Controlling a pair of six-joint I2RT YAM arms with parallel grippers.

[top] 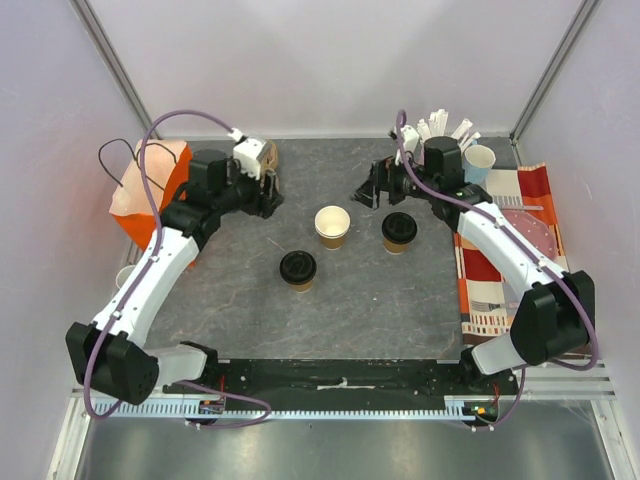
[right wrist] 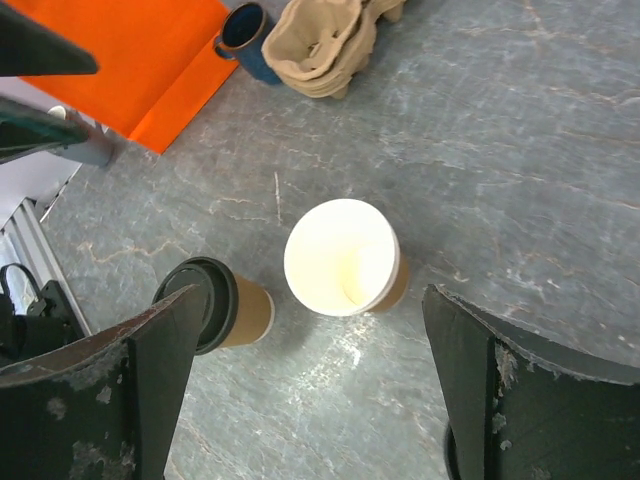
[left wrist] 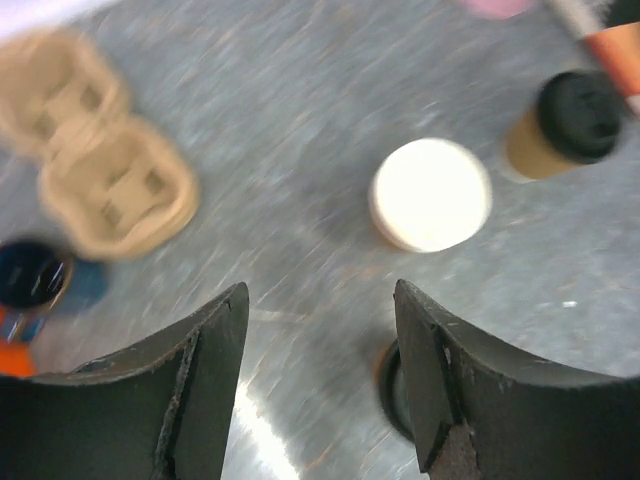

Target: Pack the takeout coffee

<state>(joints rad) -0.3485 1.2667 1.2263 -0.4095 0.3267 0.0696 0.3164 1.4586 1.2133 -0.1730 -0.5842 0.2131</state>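
Now both grippers hang above the grey table (top: 400, 310) with nothing in them. The left gripper (left wrist: 320, 290) has its two dark fingers spread apart, and only bare table and part of a black-lidded cup show in the gap. The right gripper (right wrist: 315, 298) is spread even wider and grips nothing either. The cups seen between its fingers stand down on the table.

In the top view, three brown paper cups stand upright near the middle of the picture, apart from each other. The lower lidded cup (top: 297, 270) is a little left of the middle. The right lidded cup (top: 398, 231) is right of the middle. Between them, and a bit higher in the picture, stands the open cup (top: 332, 226), white inside and with no lid. The black lids are probably there so the coffee does not spill when the cups are carried.

The cardboard cup carrier (left wrist: 100, 150) lies in the upper left of the left wrist view, well apart from all the cups. It has round pockets, most likely so cups can sit in them and not tip over. Just beside it is a dark blue mug (right wrist: 245, 35). The orange paper bag (top: 150, 190) sits at the left edge of the top view.

No cup is in the carrier yet, so the packing looks barely begun. The spread fingers seem ready to come down around a cup.
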